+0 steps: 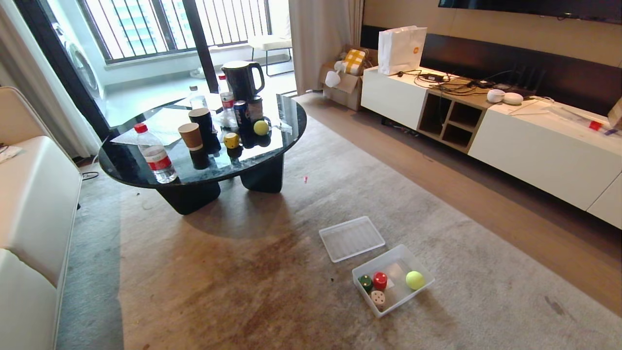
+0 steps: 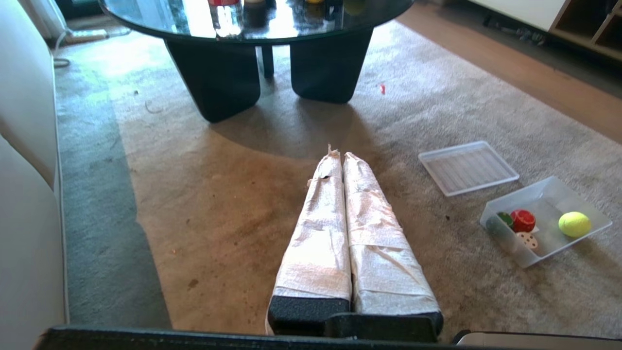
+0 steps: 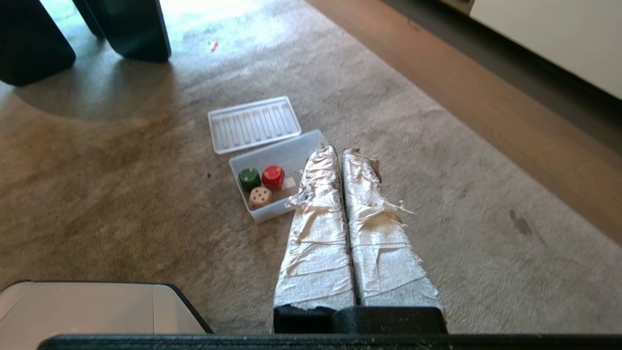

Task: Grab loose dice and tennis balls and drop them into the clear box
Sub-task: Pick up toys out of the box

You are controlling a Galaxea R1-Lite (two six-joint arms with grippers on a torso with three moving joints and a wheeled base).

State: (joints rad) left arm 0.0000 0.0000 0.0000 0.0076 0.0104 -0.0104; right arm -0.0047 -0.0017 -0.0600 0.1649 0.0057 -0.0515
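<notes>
The clear box (image 1: 410, 260) sits on the carpet at the lower right, holding a green die (image 1: 365, 282), a red die (image 1: 380, 280), a beige die (image 1: 377, 298) and a tennis ball (image 1: 414, 280). On the round black table a yellow die (image 1: 231, 140) and a second tennis ball (image 1: 261, 127) lie among cups and cans. My left gripper (image 2: 338, 155) is shut and empty, held above bare carpet short of the table. My right gripper (image 3: 341, 151) is also shut and empty, its tips seen just right of the box's (image 3: 286, 151) far corner. Neither arm shows in the head view.
A ribbed clear lid (image 1: 351, 237) lies beside the box. The table (image 1: 272, 158) carries a water bottle (image 1: 154, 154), paper cups (image 1: 191, 136), cans and a kettle (image 1: 242, 79). A white sofa (image 1: 34, 209) stands on the left, a low white TV cabinet (image 1: 529, 141) on the right.
</notes>
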